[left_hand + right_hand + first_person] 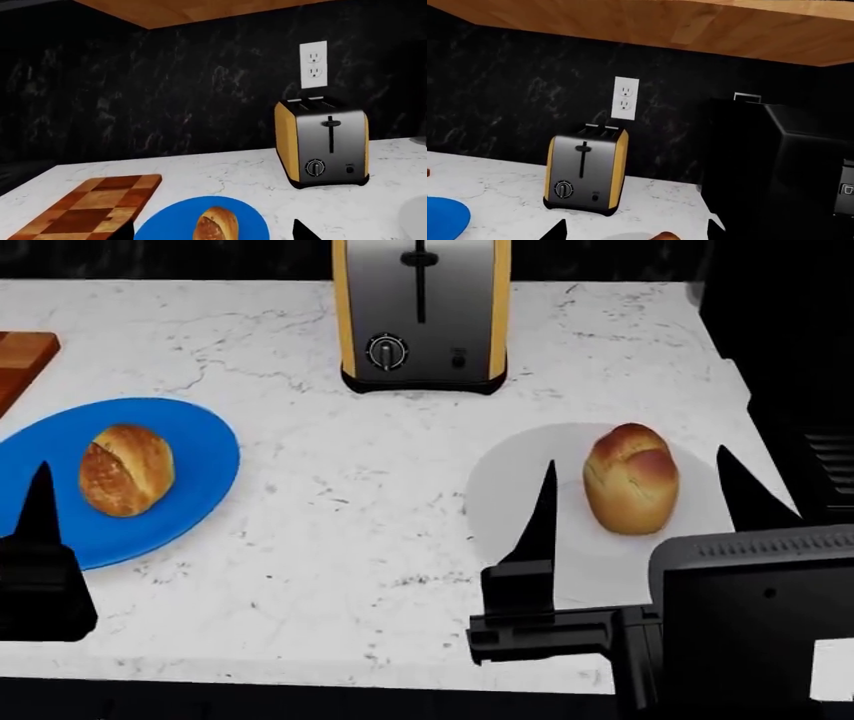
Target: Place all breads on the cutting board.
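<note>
One bread (126, 469) lies on the round blue plate (194, 450); it also shows in the left wrist view (215, 226). The other bread (631, 478) lies on the round white plate (514, 480); its top edge shows in the right wrist view (667, 236). The checkered cutting board (87, 205) lies beside the blue plate, with only its corner (20, 360) in the head view. My left gripper (213, 235) is open and empty, short of the blue plate's bread. My right gripper (641, 502) is open, its fingers (541, 510) still short of the white plate's bread, not touching it.
A steel and orange toaster (420, 310) stands at the back of the white marble counter (360, 500), under a wall outlet (313, 64). A big black appliance (774, 165) stands at the counter's right end. A wooden cabinet (647, 25) hangs overhead.
</note>
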